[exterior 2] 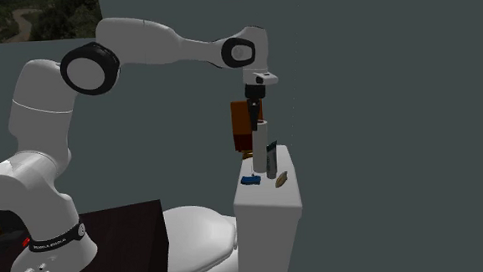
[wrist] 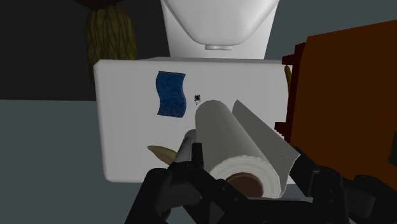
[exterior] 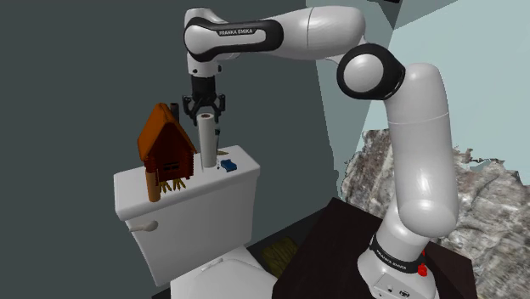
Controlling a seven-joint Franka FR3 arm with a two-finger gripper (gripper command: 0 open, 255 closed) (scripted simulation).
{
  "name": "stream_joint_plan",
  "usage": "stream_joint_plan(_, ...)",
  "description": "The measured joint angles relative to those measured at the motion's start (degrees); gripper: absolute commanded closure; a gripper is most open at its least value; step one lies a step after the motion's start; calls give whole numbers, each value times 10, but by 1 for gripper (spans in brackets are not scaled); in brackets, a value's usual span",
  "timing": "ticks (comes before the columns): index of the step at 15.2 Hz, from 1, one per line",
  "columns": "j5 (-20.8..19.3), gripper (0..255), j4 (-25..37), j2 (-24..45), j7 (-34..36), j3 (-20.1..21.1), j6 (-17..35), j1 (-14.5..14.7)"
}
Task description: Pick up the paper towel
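A dark grey wall backs a white toilet, and the flat tank lid [exterior: 242, 168] is your work surface. The paper towel [exterior: 206, 136] stands upright on it, just beside an orange-brown house-shaped box [exterior: 167, 140], with a blue sponge [wrist: 170, 93] lying flat nearby on the lid. Your gripper [exterior: 206, 109] hangs straight down over the roll's top end. In the wrist view the fingers [wrist: 184, 175] stand apart on either side of the roll [wrist: 242, 149], one close against its side, and neither visibly squeezes it, so you hold nothing yet. A loose sheet flares off the roll towards the box. To do the grasp well, I judge you should stay centred on the core and go low enough for the pads to meet the wound body, not the flap. Close gently, since the soft paper will give. Then lift straight up, because a sideways pull could tip the roll into the box.
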Motion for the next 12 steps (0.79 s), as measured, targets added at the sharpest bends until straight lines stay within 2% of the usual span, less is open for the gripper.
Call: stream_joint_plan(12, -4, 255, 135, 28, 3, 1, -107, 8)
